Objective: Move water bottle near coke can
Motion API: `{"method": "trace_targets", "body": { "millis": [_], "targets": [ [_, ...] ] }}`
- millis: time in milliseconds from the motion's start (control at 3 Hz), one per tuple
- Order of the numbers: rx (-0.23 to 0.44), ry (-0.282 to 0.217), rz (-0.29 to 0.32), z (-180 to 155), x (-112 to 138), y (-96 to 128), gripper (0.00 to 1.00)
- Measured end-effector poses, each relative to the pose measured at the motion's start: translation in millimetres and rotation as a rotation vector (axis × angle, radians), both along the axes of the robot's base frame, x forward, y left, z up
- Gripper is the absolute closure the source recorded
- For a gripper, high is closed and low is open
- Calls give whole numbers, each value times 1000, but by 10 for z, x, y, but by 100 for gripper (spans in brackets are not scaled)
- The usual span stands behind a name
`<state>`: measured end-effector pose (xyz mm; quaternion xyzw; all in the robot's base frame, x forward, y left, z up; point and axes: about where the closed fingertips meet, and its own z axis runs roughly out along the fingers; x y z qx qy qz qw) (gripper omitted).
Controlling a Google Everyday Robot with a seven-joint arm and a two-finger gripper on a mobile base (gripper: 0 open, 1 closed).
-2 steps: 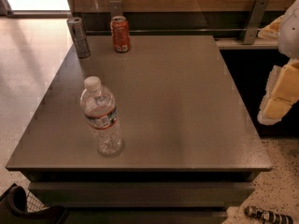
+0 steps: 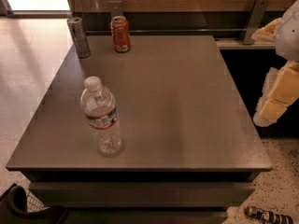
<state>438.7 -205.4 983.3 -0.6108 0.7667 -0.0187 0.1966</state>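
The water bottle [image 2: 101, 117], clear ribbed plastic with a white cap and a red and blue label band, stands upright on the grey table [image 2: 177, 101] near its front left. The coke can [image 2: 121, 34], short and red-orange with a silver top, stands upright at the table's far left edge, well apart from the bottle. My gripper [image 2: 275, 97] is the cream-coloured shape at the right edge of the view, beyond the table's right side and far from both objects. It holds nothing that I can see.
A taller slim silver-grey can [image 2: 79, 37] stands left of the coke can at the far left corner. A wooden wall with a metal bracket [image 2: 255, 14] runs behind the table. A small dark object [image 2: 268, 215] lies on the floor at the front right.
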Motion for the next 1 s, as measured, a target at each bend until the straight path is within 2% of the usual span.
{"method": "trace_targets", "body": {
  "millis": [333,1000],
  "targets": [
    [152,-19,56,-54,-34,202,0],
    [517,8,113,-338,-7,943,0]
  ]
}}
